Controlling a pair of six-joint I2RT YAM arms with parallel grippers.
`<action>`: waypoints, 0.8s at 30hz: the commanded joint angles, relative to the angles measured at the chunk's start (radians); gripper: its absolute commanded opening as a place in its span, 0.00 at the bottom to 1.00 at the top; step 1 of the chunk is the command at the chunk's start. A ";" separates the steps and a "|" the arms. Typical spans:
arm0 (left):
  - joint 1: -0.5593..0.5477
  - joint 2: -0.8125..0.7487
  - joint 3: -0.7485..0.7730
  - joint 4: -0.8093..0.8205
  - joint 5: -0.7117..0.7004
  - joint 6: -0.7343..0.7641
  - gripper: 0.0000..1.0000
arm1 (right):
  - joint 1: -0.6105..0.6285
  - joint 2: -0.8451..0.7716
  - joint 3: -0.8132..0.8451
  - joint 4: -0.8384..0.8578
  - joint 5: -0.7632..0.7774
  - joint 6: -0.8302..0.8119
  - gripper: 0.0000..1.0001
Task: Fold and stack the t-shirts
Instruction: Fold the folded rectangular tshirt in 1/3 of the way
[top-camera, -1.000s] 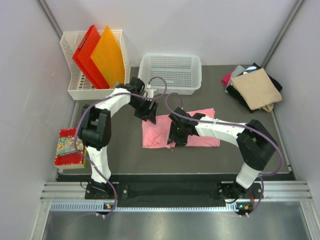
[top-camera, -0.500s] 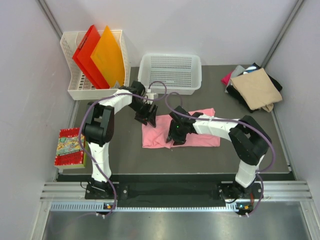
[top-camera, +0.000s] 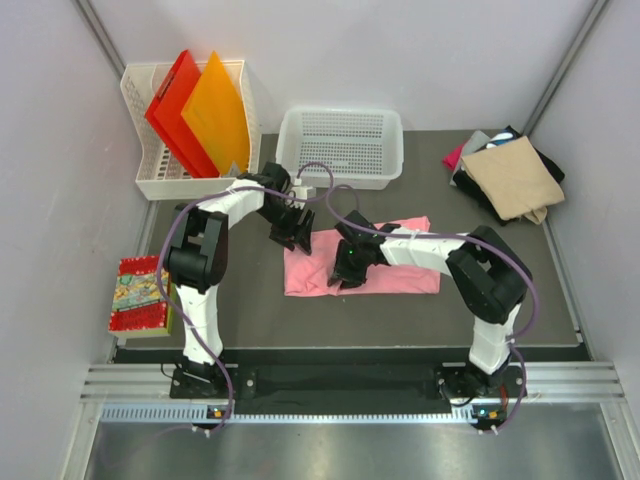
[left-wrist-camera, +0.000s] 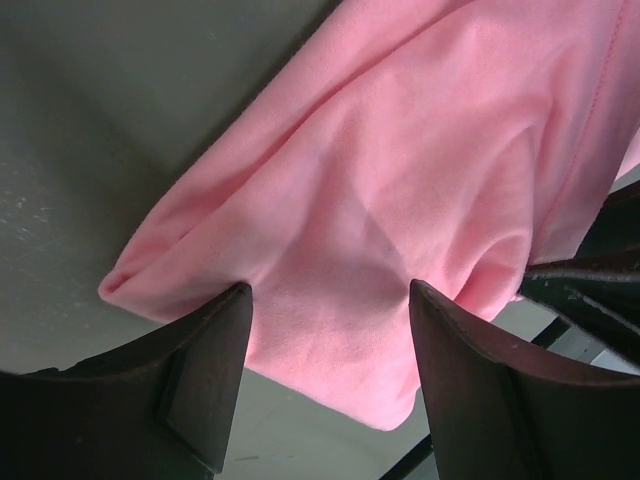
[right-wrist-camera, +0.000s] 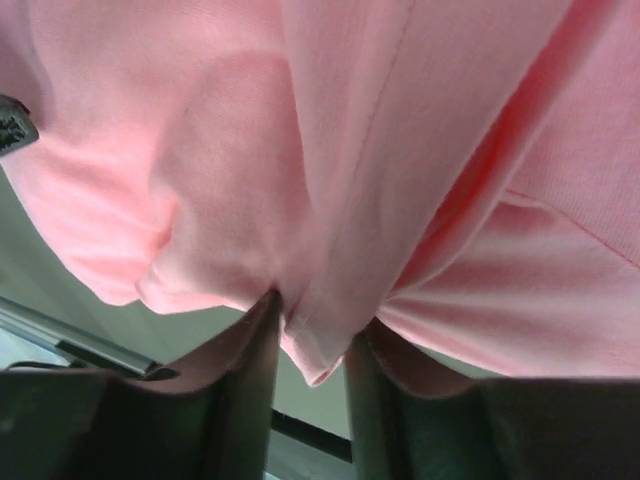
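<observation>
Top external view showed the right arm's elbow drawn further in than a second before. On the bench, the right fingers pinched a fold of the pink shirt — the left fingers stood apart, straddling its edge.

No text, label, brand or number can be read in any view. The red packet at the table's left edge has a colourful printed face, but its print is too small to make out from above. The pink t-shirt, seen close in both wrist views, shows only plain cloth and stitched seams.
</observation>
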 joint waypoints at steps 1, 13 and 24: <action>-0.001 0.005 -0.046 0.031 -0.060 0.048 0.70 | -0.006 0.014 0.050 0.012 0.000 -0.011 0.25; -0.001 -0.003 -0.058 0.035 -0.097 0.080 0.67 | -0.067 -0.130 0.044 -0.257 0.087 -0.103 0.05; -0.001 -0.018 -0.059 0.029 -0.127 0.105 0.67 | -0.081 -0.048 0.050 -0.375 0.009 -0.192 0.61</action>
